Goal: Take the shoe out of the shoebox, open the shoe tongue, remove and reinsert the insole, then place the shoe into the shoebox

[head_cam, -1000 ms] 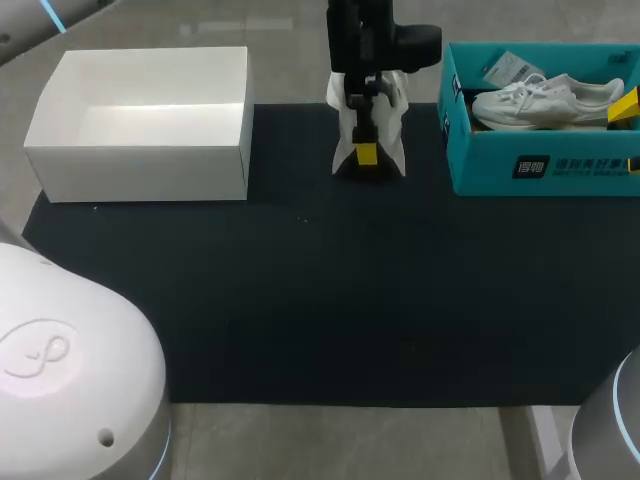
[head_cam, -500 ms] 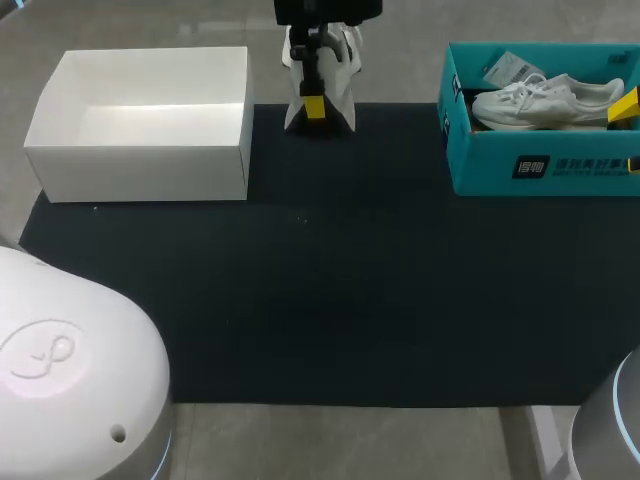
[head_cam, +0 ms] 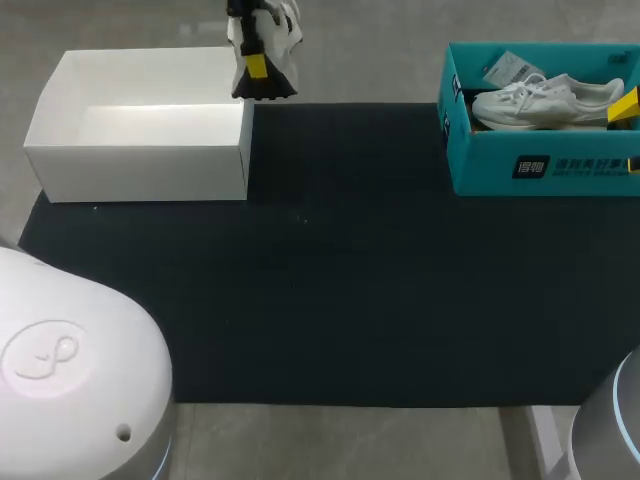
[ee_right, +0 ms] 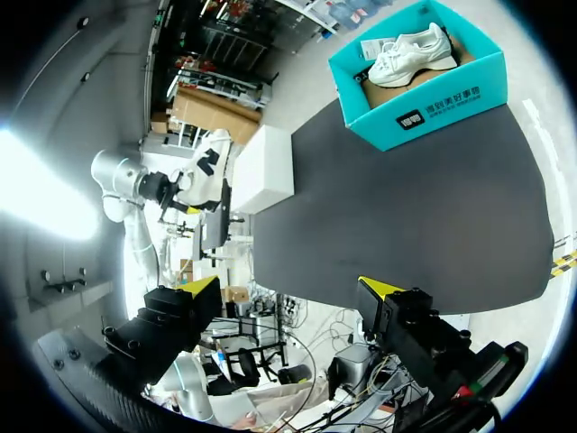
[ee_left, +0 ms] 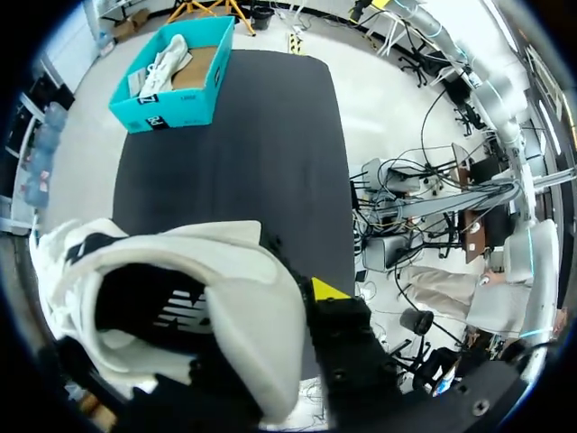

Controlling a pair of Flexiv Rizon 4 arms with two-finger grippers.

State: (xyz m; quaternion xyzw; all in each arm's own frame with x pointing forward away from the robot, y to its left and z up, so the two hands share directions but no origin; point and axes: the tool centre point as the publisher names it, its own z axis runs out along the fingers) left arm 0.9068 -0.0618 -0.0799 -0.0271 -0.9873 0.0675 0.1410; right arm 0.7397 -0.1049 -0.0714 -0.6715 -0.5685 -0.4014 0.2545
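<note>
My left gripper (head_cam: 258, 62) is shut on a white shoe (head_cam: 287, 40) and holds it in the air by the far right corner of the white box (head_cam: 150, 150). In the left wrist view the shoe (ee_left: 225, 271) is pinched in the left gripper (ee_left: 306, 293), and only one yellow fingertip (ee_left: 329, 289) shows. A second white shoe (head_cam: 545, 100) lies in the teal shoebox (head_cam: 540, 165) at the far right. My right gripper (ee_right: 288, 289) stands open off the mat's near side, with nothing between its fingers, facing the shoebox (ee_right: 415, 86).
A black mat (head_cam: 350, 280) covers the table between the white box and the teal shoebox. The white box (ee_right: 270, 167) is open-topped with nothing in it. A paper tag (head_cam: 503, 70) lies in the shoebox beside the shoe.
My left arm has carried the shoe leftward and farther back, from the mat's far middle to the white box's far right corner. The right gripper and shoebox have not moved.
</note>
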